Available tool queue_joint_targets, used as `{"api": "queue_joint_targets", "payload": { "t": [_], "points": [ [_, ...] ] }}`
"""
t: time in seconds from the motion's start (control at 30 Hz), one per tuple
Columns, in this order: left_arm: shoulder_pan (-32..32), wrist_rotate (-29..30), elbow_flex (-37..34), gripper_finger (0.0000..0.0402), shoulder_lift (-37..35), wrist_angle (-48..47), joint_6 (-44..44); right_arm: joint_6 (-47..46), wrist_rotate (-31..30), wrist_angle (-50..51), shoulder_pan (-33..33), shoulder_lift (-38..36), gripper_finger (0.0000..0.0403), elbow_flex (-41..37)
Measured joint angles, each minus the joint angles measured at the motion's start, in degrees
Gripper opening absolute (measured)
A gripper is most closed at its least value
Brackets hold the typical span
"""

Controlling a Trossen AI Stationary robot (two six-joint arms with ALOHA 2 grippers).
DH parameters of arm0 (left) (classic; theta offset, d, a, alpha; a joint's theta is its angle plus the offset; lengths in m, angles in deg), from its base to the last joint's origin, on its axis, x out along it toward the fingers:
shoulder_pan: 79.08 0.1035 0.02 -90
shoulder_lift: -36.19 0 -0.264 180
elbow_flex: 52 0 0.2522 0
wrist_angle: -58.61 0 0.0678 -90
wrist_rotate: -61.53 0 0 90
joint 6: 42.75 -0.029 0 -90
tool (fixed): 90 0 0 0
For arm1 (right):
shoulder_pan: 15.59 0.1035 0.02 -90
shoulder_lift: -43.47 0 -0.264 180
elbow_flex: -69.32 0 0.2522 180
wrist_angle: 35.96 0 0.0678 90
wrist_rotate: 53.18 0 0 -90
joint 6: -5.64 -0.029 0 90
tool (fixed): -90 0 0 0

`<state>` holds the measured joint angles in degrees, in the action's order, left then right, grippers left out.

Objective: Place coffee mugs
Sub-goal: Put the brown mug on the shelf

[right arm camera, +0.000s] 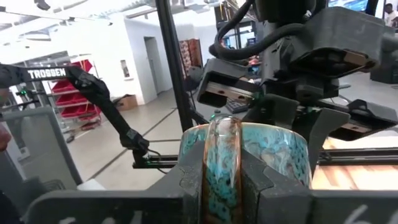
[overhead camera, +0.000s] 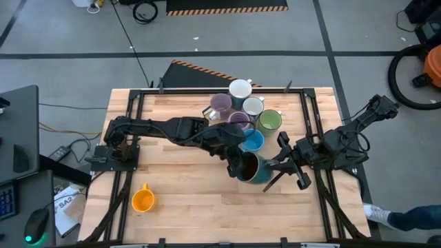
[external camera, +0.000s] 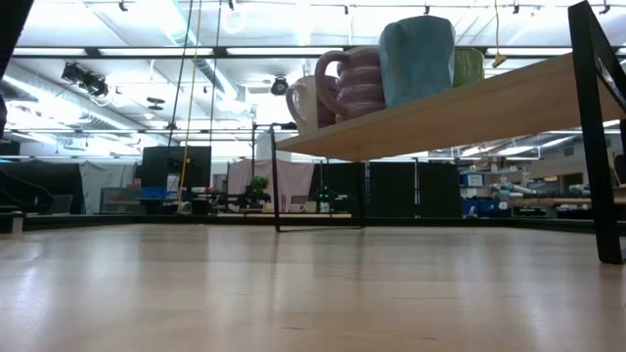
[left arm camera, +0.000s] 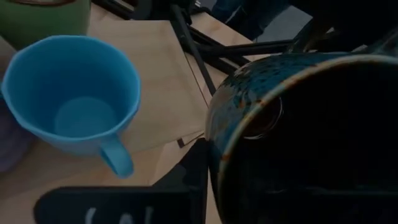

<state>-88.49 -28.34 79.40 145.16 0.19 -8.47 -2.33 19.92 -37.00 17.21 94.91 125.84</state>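
Right end effector [right arm camera: 221,186] clamps dark mug [right arm camera: 249,163] handle; left end effector [overhead camera: 238,157] at rim

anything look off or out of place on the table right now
One thing: the orange mug sits alone near the front left corner, far from the mugs clustered at the back. Both hands are on the dark mug: left hand at its rim, right hand shut on its handle.
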Motion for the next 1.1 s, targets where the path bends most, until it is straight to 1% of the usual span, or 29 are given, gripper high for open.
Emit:
{"api": "queue_joint_targets", "payload": {
  "t": [0.2, 0.33, 0.47, 0.67, 0.8, 1.1],
  "points": [
    [-0.09, -1.19, -0.01, 0.0045, 0.0, -0.01, 1.13, -1.46, -0.06, 0.33, 0.02, 0.0, 0.0059, 0.0],
    [-0.24, -1.21, -0.02, 0.0045, 0.0, -0.66, 2.0, -4.31, -2.19, 1.66, 0.07, -0.05, 0.0067, 0.11],
    [-0.46, -1.72, -0.08, 0.0044, 0.0, -1.39, 3.44, -5.43, -2.7, 2.67, 0.11, -0.11, 0.0093, 0.11],
    [-0.55, -1.57, -0.1, 0.0044, 0.0, -2.58, 4.4, -5.63, -6.25, 4.8, 0.09, -0.12, 0.0147, 0.14],
    [-0.55, -1.43, -0.12, 0.0044, 0.0, -3.91, 5.51, -7.16, -8.47, 7.71, 0.09, -0.22, 0.0169, 0.2],
    [-0.55, -1.34, -0.11, 0.0044, 0.0, -5.67, 7.11, -7.51, -10.26, 10.86, 0.07, -0.28, 0.0174, 0.17]
  ]
}}
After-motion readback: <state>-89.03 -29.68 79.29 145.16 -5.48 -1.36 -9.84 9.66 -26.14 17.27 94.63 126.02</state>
